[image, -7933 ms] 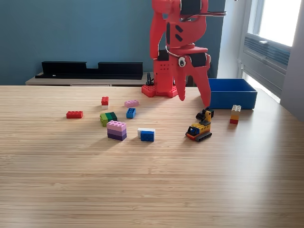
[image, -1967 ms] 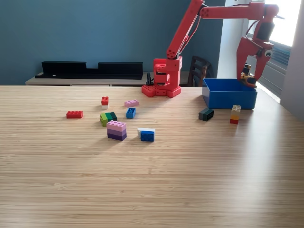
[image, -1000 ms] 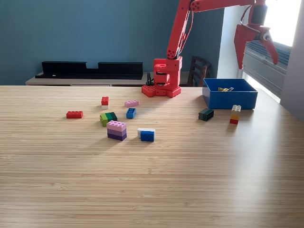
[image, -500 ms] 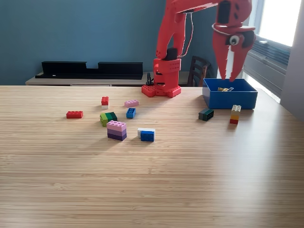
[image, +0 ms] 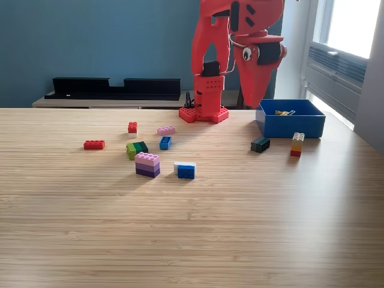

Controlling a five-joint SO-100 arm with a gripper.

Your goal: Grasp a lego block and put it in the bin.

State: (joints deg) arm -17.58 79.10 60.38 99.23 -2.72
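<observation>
The gripper [image: 252, 103] hangs empty, its opening hard to tell. If lowered toward the dark block [image: 260, 144], it could clip the bin [image: 292, 126] wall.

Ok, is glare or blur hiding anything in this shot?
Exterior view: the window at upper right is blown out white; the blocks, like the red brick, and the blue bin look sharp; the gripper is slightly soft, so its jaws are unreadable.

Red arm folded upright above own base near table's far edge. Hand [image: 252, 105] hanging downward, held clear of table, fingers drawn together to point, nothing visible between them.
</observation>
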